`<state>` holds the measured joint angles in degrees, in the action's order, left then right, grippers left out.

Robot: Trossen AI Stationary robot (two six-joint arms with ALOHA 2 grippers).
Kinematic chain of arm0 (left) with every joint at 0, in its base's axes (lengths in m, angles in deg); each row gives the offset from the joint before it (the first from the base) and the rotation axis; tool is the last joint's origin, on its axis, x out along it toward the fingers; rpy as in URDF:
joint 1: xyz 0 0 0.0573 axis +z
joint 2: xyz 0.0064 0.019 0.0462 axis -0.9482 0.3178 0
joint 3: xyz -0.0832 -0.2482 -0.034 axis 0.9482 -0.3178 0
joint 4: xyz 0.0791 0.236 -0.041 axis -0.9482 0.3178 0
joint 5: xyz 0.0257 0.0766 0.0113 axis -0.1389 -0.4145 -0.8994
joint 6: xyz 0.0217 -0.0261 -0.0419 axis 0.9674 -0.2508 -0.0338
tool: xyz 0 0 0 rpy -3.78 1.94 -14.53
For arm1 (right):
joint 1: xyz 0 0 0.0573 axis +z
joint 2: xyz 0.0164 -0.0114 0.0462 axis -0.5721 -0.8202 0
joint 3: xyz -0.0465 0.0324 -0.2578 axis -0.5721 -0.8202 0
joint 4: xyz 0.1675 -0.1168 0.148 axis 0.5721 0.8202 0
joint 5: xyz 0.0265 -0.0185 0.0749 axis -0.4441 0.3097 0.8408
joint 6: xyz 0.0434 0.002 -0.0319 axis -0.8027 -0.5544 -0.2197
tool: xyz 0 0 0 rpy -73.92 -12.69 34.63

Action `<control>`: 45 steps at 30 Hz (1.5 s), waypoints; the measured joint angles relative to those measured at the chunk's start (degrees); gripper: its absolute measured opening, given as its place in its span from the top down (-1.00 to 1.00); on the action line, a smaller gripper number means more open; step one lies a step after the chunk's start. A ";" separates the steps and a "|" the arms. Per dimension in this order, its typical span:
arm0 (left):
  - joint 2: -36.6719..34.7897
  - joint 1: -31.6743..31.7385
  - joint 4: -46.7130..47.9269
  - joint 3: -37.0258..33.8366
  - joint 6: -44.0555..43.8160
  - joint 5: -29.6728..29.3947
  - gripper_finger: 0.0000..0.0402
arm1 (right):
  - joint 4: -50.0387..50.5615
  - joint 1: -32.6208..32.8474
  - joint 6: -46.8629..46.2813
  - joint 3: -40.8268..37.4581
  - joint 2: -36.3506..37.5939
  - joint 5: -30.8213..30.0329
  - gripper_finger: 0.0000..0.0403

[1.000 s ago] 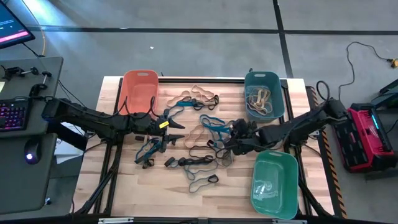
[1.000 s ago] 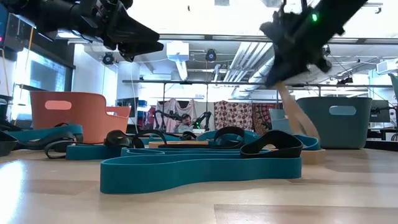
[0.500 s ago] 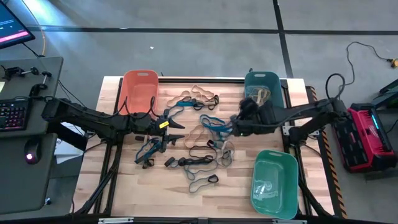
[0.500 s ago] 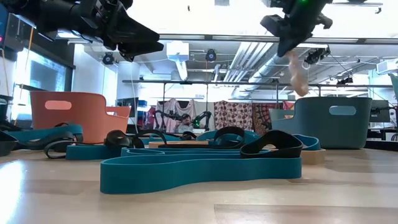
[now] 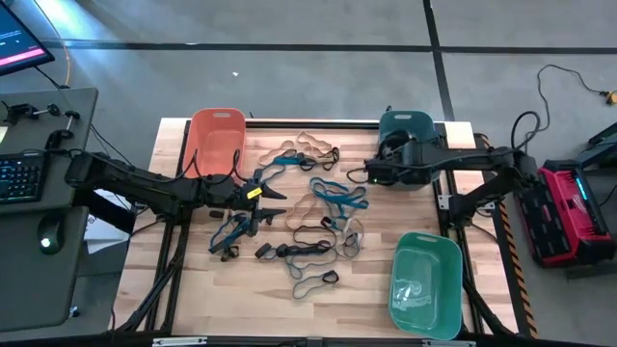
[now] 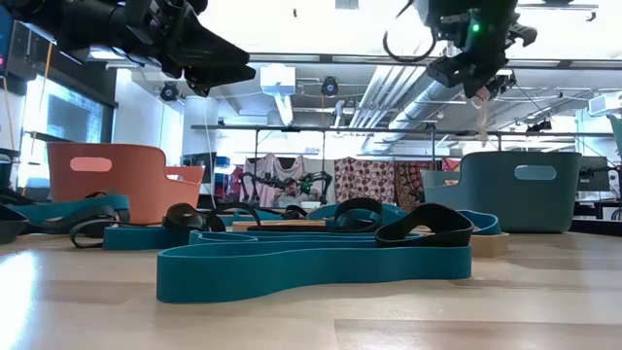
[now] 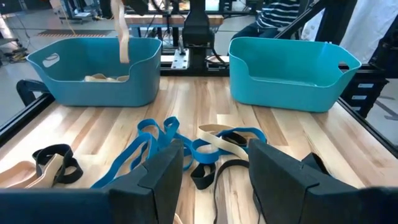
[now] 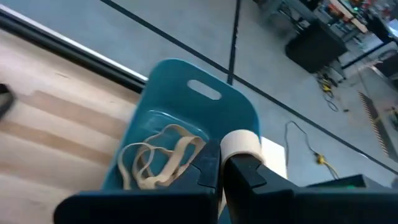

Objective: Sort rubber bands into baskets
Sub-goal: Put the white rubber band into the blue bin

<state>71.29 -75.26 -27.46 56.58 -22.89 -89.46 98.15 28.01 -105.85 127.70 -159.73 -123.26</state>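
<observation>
So, quick rundown, everything placed relative to the dark teal basket (image 5: pixel 406 123):

Dark teal basket: sits at the far right corner of the wooden table (image 5: pixel 193 289). A few tan bands (image 8: pixel 158 155) already lie in its bottom.

Right gripper (image 5: pixel 378 172): raised over the basket's pile-side rim, fingers pinched fully together on one tan band (image 6: pixel 481 112). In the low view that band dangles straight down from the fingers, above the basket and not touching it. The right wrist view shows a loop of the same band bulging up between the fingers.

Left gripper (image 5: pixel 275 192): well away from the basket, across the pile, hovering over the table with its fingers partly open and nothing between them.

Loose rubber bands (image 5: pixel 323 226): a scattered heap of blue, black and tan loops on the table mid-way between the teal basket and the orange one, spreading toward the near edge. A wide blue band (image 6: pixel 311 262) lies flat closest to the low camera.

Orange basket (image 5: pixel 216 140): far left corner, opposite the teal one along the same edge. Nothing inside.

Green basket (image 5: pixel 425 285): near edge, straight down the same side as the teal basket. Something pale lies in it, too small to make out.
</observation>
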 joint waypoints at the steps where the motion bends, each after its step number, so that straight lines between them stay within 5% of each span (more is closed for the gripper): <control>1: 0.00 0.00 0.02 0.00 0.00 -0.08 0.13 | -0.04 -0.90 0.75 0.00 0.00 -0.03 1.00; 10: 0.00 0.01 0.04 0.00 -0.02 -0.94 0.13 | -5.31 -7.14 5.35 -3.96 0.00 -0.06 1.00; 27: 0.00 0.07 0.26 0.00 -2.22 -1.20 0.13 | -45.86 -21.22 27.78 -26.77 -0.02 15.94 1.00; 32: 0.00 0.07 0.83 0.00 -3.06 -1.23 0.13 | -46.56 -22.46 26.47 -27.76 -0.02 15.96 0.91; 45: 0.00 1.49 0.86 0.00 -3.06 -1.31 0.13 | -35.70 -22.00 26.30 -15.62 0.08 15.34 0.23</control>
<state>71.29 -73.77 -26.61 56.58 -25.95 -90.77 62.45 6.01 -79.55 112.08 -159.65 -107.92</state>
